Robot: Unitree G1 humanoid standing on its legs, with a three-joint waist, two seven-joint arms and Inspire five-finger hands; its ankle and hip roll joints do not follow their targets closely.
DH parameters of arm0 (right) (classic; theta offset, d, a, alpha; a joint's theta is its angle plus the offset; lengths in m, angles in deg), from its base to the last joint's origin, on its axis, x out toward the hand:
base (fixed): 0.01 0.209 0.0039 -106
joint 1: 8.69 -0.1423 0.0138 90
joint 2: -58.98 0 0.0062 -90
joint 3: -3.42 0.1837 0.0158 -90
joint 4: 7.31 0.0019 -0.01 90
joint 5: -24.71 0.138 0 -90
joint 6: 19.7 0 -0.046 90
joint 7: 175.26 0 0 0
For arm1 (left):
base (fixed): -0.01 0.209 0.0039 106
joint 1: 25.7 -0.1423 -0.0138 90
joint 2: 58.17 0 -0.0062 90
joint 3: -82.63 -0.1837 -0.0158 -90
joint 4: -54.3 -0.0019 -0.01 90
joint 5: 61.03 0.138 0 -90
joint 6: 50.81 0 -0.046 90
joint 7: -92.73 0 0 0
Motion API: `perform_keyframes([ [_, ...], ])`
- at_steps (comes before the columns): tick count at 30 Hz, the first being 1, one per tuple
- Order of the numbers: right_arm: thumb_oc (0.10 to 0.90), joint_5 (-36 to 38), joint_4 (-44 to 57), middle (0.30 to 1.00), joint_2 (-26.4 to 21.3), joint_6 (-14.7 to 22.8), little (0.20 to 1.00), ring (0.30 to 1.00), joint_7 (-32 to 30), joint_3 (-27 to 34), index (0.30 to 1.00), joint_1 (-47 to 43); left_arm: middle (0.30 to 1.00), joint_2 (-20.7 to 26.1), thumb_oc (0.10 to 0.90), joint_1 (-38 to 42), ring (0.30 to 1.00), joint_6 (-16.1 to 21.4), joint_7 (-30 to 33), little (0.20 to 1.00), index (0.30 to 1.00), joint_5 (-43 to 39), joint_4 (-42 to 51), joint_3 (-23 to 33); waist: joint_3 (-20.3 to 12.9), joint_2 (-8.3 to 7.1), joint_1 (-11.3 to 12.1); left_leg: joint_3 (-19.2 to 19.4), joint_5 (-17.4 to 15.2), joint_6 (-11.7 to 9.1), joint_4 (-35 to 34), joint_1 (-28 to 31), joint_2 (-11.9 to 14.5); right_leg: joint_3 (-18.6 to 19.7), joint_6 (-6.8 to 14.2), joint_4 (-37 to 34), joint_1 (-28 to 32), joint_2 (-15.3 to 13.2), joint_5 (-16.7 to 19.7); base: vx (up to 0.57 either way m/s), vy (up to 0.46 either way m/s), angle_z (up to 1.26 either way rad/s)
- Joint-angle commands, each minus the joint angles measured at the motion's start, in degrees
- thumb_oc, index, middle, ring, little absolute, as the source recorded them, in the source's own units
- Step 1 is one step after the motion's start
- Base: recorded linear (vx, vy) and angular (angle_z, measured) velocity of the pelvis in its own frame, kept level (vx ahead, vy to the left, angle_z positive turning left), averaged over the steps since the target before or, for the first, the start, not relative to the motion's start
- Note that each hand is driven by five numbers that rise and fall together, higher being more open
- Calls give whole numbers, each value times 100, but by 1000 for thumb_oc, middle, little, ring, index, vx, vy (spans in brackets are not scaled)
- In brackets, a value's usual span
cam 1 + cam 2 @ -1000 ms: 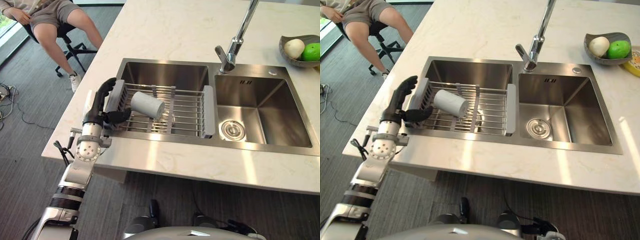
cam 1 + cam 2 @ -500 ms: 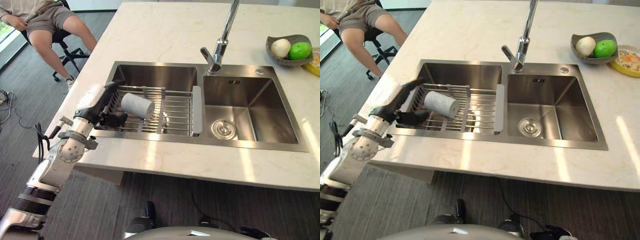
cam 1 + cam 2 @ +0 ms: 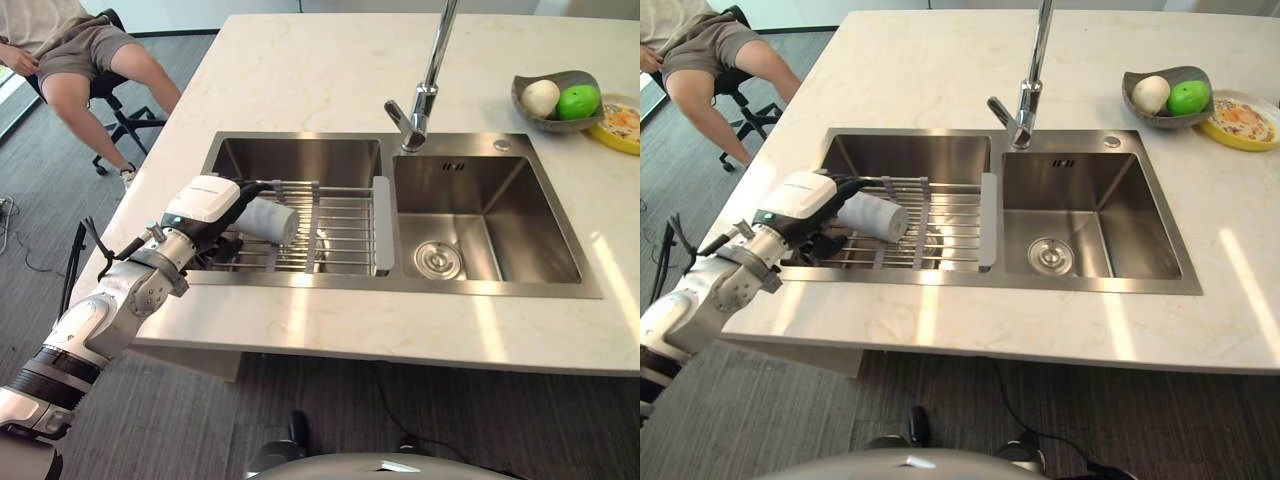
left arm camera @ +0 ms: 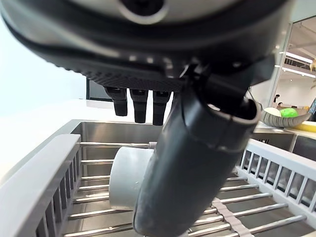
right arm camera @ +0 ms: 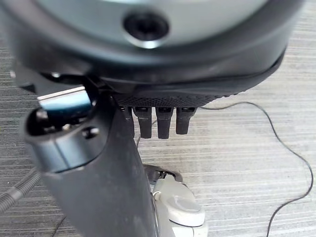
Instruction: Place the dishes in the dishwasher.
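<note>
Left hand (image 3: 205,205) moved over rack (image 3: 340,225), fingers (image 4: 138,104) open around cup (image 3: 268,219).

- The two eye views look steeply down from the robot's head onto the tabletop (image 3: 330,70) and the double sink (image 3: 470,215), set slightly apart; both share the drying rack (image 3: 940,225) and tap (image 3: 425,95).
- The left wrist view looks low and very close along the left hand (image 4: 197,128), across the rack's bars.
- The right wrist view faces down past the right hand (image 5: 98,163) at the carpeted floor (image 5: 256,148).
</note>
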Motion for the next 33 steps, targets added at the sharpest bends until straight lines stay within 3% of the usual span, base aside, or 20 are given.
perform_keyframes([
  [1,800,141,-89,900,-274,158,900,900,-44,-2,900,162,900,288,800,1017,900,45,505,900,900,464,-138,226,-135,23,81,214,-585,-256,67,252,217,94,339,223,-459,-329,656,29,11,-8],
  [5,800,260,-269,900,-185,17,900,900,-233,55,900,-70,900,158,800,1406,900,-45,495,900,900,802,-482,-433,-132,71,-52,321,-609,-227,55,280,237,253,334,159,-534,-271,672,30,18,-19],
  [25,800,373,-200,900,-309,3,900,900,-399,-56,900,-217,900,-98,800,2804,900,-561,271,900,900,1366,-2539,-1918,31,24,-300,605,-661,-178,44,287,294,657,359,122,-848,-139,794,10,20,-14],
  [26,800,374,-200,900,-311,4,900,900,-399,-64,900,-218,441,-96,494,2841,441,-559,254,441,441,1384,-2580,-1969,39,20,-300,609,-663,-178,44,290,295,653,363,121,-844,-140,797,0,0,0],
  [27,800,374,-200,900,-311,4,900,900,-399,-64,900,-218,441,-96,494,2841,441,-559,254,441,441,1384,-2580,-1969,39,20,-300,609,-663,-178,44,290,295,653,363,121,-844,-140,797,0,0,0],
  [28,800,368,-196,900,-316,1,900,900,-391,-75,900,-223,300,-80,400,2880,300,-554,233,300,300,1400,-2600,-2022,43,22,-301,612,-663,-180,43,296,295,645,368,114,-838,-142,798,0,0,0],
  [33,800,366,-154,900,-291,10,900,900,-381,-123,900,-247,300,9,400,2900,300,-506,271,300,300,1330,-2489,-2051,47,18,-256,571,-675,-181,37,299,294,579,376,98,-796,-157,773,0,0,0],
])
